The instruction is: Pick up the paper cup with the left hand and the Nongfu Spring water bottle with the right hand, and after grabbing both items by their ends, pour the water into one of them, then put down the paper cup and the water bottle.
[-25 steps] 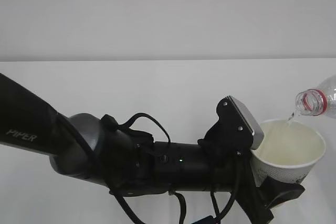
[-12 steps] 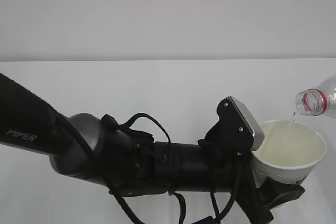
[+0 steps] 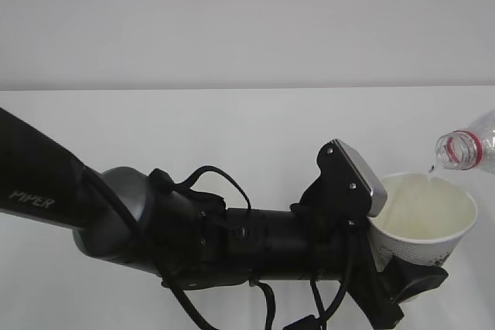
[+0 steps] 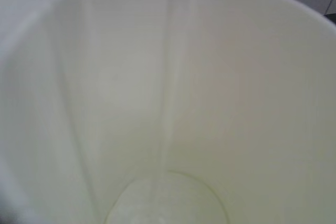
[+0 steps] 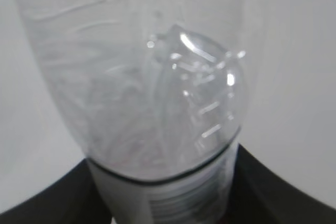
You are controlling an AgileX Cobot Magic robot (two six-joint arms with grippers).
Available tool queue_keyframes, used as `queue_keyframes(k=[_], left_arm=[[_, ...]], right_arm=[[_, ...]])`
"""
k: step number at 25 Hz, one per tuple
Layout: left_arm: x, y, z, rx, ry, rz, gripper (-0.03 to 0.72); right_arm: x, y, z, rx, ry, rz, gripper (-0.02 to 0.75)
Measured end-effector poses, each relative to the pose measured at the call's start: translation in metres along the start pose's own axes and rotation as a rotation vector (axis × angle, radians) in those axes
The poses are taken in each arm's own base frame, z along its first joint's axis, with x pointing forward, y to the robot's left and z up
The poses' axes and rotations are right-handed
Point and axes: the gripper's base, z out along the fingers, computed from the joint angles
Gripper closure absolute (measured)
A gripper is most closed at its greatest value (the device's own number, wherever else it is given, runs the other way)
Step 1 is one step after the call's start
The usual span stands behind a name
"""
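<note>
The white paper cup [image 3: 427, 218] is held up at the right of the exterior view. My left gripper [image 3: 410, 272] is shut on its lower part, with a black finger [image 3: 421, 278] showing under it. The tilted neck of the Nongfu Spring water bottle [image 3: 464, 149], with its red ring, hangs just above the cup's far rim. A thin stream of water [image 3: 431, 168] falls from it into the cup. The left wrist view looks into the cup [image 4: 247, 103]; the stream [image 4: 169, 87] runs down to a shallow pool [image 4: 168, 205]. My right gripper [image 5: 163, 205] is shut on the clear bottle [image 5: 142, 77], black fingers [image 5: 42, 203] either side.
The black left arm marked PIPER [image 3: 193, 233], with its cables and grey camera block [image 3: 360, 178], stretches across the lower exterior view. Behind it lie the white tabletop [image 3: 232, 125] and a plain pale wall [image 3: 232, 21].
Hardly anything differs. The cup and left wrist have shifted very slightly, and water keeps running from the bottle into the cup.
</note>
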Motion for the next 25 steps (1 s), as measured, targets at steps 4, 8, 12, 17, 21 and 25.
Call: queue_keyframes(k=[4,8,12,17,21,25], left_arm=[[0.0000,0.0000,0.0000,0.000,0.000,0.000,0.142],[0.0000,0.0000,0.0000,0.000,0.000,0.000,0.142],[0.0000,0.0000,0.0000,0.000,0.000,0.000,0.142],[0.0000,0.0001,0.0000,-0.001,0.000,-0.001,0.142],[0.0000,0.0001,0.0000,-0.001,0.000,-0.001,0.142],[-0.0001,0.0002,0.0000,-0.002,-0.001,-0.003,0.142]], right_arm=[[0.0001,-0.0002,0.0000,0.002,0.001,0.002,0.325],[0.0001,-0.0002,0.0000,0.002,0.001,0.000,0.325],[0.0000,-0.0009,0.0002,0.005,0.001,-0.002,0.325],[-0.0004,-0.0044,0.0017,0.017,-0.001,-0.008,0.325],[-0.0005,-0.0053,0.0020,0.021,-0.001,-0.011,0.325],[-0.0005,-0.0053,0.0020,0.021,-0.001,-0.013,0.325]])
